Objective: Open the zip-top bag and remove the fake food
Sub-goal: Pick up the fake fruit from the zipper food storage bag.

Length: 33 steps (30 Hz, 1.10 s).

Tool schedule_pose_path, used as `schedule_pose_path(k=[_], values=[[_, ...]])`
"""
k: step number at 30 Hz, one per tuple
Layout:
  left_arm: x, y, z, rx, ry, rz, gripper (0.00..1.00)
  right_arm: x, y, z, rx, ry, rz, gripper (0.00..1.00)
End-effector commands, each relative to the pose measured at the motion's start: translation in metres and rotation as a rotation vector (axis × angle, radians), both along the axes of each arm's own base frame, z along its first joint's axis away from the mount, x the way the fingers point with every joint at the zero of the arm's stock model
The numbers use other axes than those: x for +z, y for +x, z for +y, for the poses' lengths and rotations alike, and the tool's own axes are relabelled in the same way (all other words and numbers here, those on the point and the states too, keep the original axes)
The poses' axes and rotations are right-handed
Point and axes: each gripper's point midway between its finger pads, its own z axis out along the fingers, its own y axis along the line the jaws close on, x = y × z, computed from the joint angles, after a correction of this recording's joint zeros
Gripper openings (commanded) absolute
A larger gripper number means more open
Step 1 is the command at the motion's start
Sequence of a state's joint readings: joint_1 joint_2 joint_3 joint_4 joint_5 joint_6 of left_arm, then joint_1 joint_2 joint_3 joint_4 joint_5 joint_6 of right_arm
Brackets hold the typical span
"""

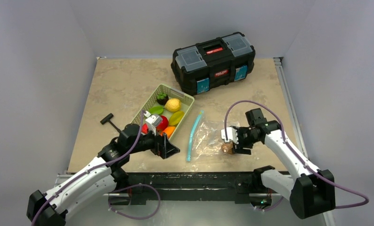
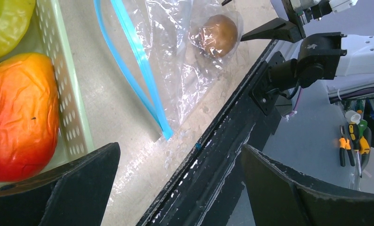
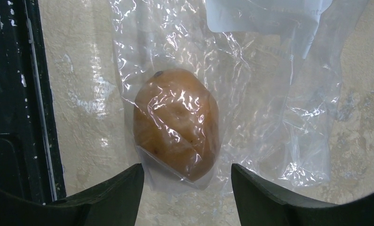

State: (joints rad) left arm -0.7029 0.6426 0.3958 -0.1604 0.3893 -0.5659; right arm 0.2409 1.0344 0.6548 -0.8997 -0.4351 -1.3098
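Top view: most of the fake food (image 1: 173, 104) lies in the basket (image 1: 162, 86) at the table's centre, so the task looks nearly done. The bag (image 1: 208, 134) lies flat at the basket's 4 o'clock, its zip (image 1: 194, 134) on the edge nearest the basket. One brown piece (image 1: 228, 148) is inside the bag, at its 5 o'clock corner, and it looks like the last thing to take out. The left gripper (image 1: 168, 150) hangs at the basket's 6 o'clock end. The right gripper (image 1: 233, 141) hovers over the brown piece. A toolbox (image 1: 213, 61) sits at 12 o'clock, right by the basket's far corner.

Left wrist view: the left fingers (image 2: 81, 188) are spread as wide as they go, with nothing between them but the table and its dark front rail. An orange-red piece (image 2: 20, 117) lies in the basket at 9 o'clock. The zip's two blue tracks (image 2: 133, 70) run apart from each other, so the mouth looks open. The brown piece (image 2: 218, 35) shows through the plastic at 1 o'clock.

Right wrist view: the brown piece (image 3: 175, 122) fills the centre, wrapped in crinkled plastic. The right fingers (image 3: 114, 193) stand parted at 7 and 5 o'clock, wider than the piece. They straddle its near end and look just clear of it, holding nothing. Whether they brush the film, I cannot tell.
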Motion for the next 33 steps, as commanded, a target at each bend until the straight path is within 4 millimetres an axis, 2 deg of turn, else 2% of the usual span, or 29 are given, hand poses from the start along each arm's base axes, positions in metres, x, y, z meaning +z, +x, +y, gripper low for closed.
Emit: schedule_pose_path(k=[1, 8, 11, 16, 21, 22, 27, 33], values=[[0.002, 0.005, 0.000, 0.023, -0.001, -0.013, 1.00, -0.003, 0.010, -0.001, -0.020, -0.005, -0.017, 0.66], [-0.002, 0.005, 0.001, 0.024, 0.011, -0.008, 1.00, -0.009, 0.014, 0.004, 0.011, 0.005, -0.007, 0.65], [-0.001, 0.006, 0.001, 0.024, 0.010, -0.010, 1.00, -0.015, 0.012, 0.004, 0.034, 0.000, 0.024, 0.61], [-0.001, 0.006, 0.000, 0.023, 0.012, -0.009, 1.00, -0.025, 0.014, 0.006, 0.086, -0.010, 0.047, 0.48], [-0.005, 0.006, 0.000, 0.022, 0.018, -0.001, 1.00, -0.027, 0.019, 0.008, 0.121, -0.015, 0.071, 0.15], [-0.005, 0.006, 0.000, 0.022, 0.019, 0.000, 1.00, -0.026, 0.021, 0.008, 0.123, -0.014, 0.067, 0.12], [-0.010, 0.007, 0.000, 0.022, 0.024, 0.000, 1.00, -0.018, 0.038, 0.015, 0.098, 0.014, 0.007, 0.02], [-0.010, 0.005, -0.006, -0.009, -0.012, -0.013, 1.00, 0.000, 0.069, 0.014, 0.060, 0.008, -0.139, 0.03]])
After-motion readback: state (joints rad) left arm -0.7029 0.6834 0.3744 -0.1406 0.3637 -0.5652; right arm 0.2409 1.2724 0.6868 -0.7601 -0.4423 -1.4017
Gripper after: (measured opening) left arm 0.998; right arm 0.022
